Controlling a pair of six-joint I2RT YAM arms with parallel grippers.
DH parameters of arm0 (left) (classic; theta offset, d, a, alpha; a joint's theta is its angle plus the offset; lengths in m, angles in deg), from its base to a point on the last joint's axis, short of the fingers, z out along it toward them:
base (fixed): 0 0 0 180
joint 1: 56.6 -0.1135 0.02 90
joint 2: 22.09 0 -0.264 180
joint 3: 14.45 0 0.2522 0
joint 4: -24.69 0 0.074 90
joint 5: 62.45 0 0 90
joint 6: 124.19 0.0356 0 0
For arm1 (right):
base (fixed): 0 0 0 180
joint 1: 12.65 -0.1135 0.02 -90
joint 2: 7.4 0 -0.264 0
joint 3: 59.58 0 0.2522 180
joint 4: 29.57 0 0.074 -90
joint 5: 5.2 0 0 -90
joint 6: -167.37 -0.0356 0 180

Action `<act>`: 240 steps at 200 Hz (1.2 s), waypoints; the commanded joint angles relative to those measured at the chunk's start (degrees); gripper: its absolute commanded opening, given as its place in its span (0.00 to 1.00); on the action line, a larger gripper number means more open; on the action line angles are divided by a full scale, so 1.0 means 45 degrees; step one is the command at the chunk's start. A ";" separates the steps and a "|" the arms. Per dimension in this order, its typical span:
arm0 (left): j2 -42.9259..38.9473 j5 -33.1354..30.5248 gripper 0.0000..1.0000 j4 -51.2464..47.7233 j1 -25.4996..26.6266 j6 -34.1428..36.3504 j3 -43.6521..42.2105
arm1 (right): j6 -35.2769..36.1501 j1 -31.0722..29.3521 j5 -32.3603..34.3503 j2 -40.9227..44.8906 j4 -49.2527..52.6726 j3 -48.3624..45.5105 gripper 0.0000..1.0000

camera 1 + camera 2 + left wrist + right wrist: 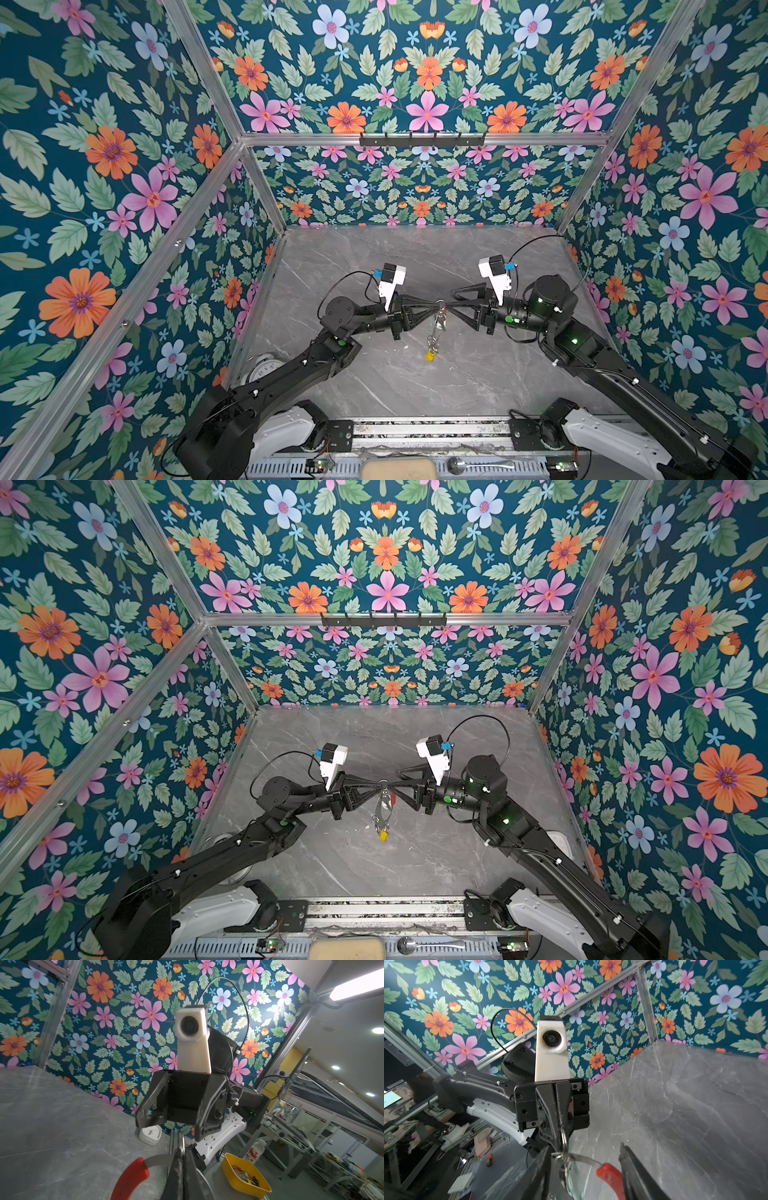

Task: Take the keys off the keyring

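Observation:
The keyring [131,1176], a thin grey hoop with a red section, hangs in mid-air over the middle of the table. My left gripper [436,306] [182,1155] is shut on a small silver ring [182,1144] at the hoop's top. Keys [434,332] dangle below it in both top views, lowest a yellow tag [431,355] [382,835]. My right gripper [451,300] [584,1157] faces the left one tip to tip and stands open. The hoop's red section [610,1176] lies between its fingers, apart from both.
The table [374,257] is grey marble. A white clock [262,368] sits at its front left under the left arm, another [150,1133] at the right wall. A yellow bin [245,1174] stands beyond the table. A hook rail [422,139] crosses the back wall.

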 commanded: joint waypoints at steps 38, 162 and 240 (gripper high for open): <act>-0.0406 -0.1870 0.00 0.0214 0.0178 0.1046 -0.0366 | -0.1968 -0.0072 0.1323 0.0182 -0.3810 -0.1133 0.62; -0.0342 -0.2602 0.00 0.3786 0.0329 0.0136 -0.1071 | -0.2957 -0.0931 -0.1164 -0.2025 -0.6298 -0.0496 0.32; -0.0373 -0.2661 0.00 0.3828 0.0324 0.0170 -0.1130 | -0.2893 -0.0965 -0.1292 -0.1995 -0.6132 -0.0403 0.12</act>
